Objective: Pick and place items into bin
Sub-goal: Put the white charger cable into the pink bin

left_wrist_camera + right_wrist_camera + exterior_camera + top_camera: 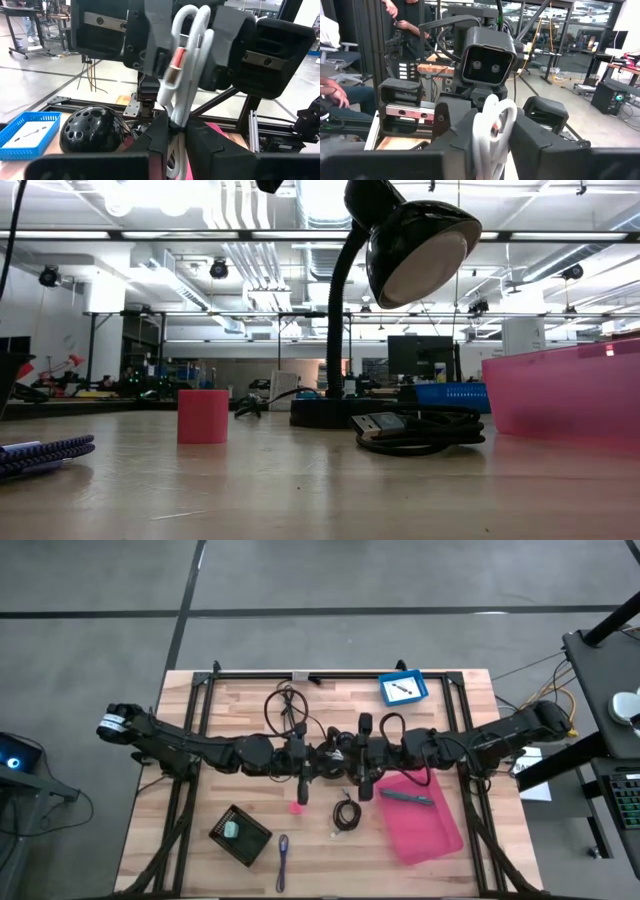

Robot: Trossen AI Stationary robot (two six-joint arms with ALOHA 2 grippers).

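Both arms meet above the table's middle, grippers facing each other. My left gripper point(326, 764) point(176, 131) is shut and my right gripper point(346, 762) point(492, 142) is closing on a bundle of white looped cable point(187, 60) point(492, 125) with a red-brown band point(176, 61). On the table lie a pink cube point(297, 807) point(203, 416), a coiled black cable point(347, 812) point(420, 430) and a purple pen point(283, 858). A teal marker point(405, 797) lies in the pink bin point(440, 835). A pale-blue cube point(232, 830) sits in a small black box. My left gripper pinches the white cable bundle at one end of its loops point(176, 117) between both fingers, coming level from the table's left. The bundle is lifted clear. My right gripper is closing on the bundle's other end point(492, 131) with both fingers, level from the table's right; the loops stick out past the fingers.
A black desk lamp point(415, 240) stands on its base point(330, 412) toward the far side; its perforated head point(92, 131) is close below the grippers. A blue tray point(403, 688) sits at the far edge. A black box point(240, 833) lies near-left. People show beyond the table point(405, 20).
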